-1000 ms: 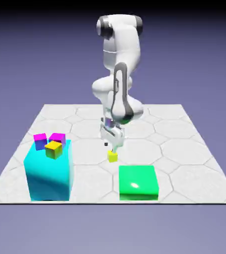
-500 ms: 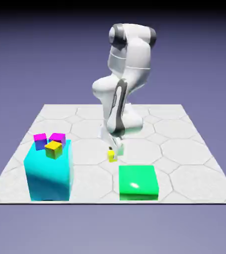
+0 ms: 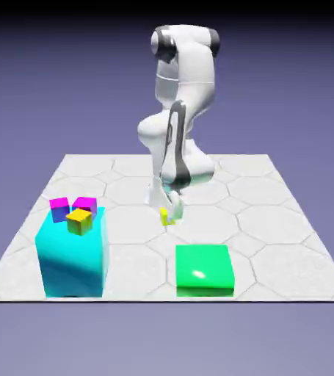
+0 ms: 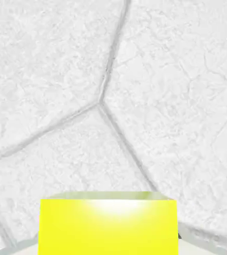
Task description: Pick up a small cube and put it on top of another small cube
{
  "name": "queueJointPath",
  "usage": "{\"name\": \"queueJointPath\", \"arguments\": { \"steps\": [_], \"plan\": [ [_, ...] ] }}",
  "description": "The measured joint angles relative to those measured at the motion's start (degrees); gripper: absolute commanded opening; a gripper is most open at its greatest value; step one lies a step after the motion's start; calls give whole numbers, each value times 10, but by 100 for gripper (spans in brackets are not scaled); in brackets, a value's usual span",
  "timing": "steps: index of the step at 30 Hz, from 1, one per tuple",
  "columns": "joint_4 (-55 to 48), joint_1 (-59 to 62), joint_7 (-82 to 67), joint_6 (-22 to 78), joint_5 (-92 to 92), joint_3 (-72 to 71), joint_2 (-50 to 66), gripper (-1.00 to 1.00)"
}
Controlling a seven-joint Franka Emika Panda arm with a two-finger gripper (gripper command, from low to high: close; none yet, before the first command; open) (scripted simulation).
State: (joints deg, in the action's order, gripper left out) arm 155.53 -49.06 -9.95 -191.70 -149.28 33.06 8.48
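- Carrying the lemon-yellow cube (image 3: 165,215) clear of the table (image 3: 272,220) is the step I judge to be in hand, so I want a steady rise before any sideways travel
- The cube sits in the claw (image 3: 167,216), a little above the tiles in the exterior view and just behind the green block (image 3: 204,269)
- In the hand view the cube (image 4: 108,226) fills the bottom middle, with pale hexagon tiles of the table (image 4: 160,74) beyond it and nothing else in sight
- The claw is clamped on the cube, its fingers drawn in tight against the sides; they are hidden behind the cube in the hand view, so I cannot check how deep the hold is
- The likely targets sit on top of the cyan block (image 3: 74,253) at the exterior view's left: a golden-yellow cube (image 3: 79,221) in front, with two magenta-topped cubes (image 3: 71,205) close behind it
- That top stands well higher than the claw is now, so I would gain height first, then cross towards it, then come down
- The three small cubes are crowded together, so I would come straight down over the chosen one and keep the fingers off its neighbours
- The carried cube is tiny, so a small offset could tip it off; I would square its faces to the cube below before letting go
- I would keep the motion slow, since a light grip on so small a thing may slip
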Motion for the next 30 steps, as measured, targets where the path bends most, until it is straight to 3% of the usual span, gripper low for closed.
{"name": "queueJointPath", "arguments": {
  "steps": [30],
  "plan": [
    [-185, -64, 747, 379, 686, 310, 31, -100]
  ]
}}
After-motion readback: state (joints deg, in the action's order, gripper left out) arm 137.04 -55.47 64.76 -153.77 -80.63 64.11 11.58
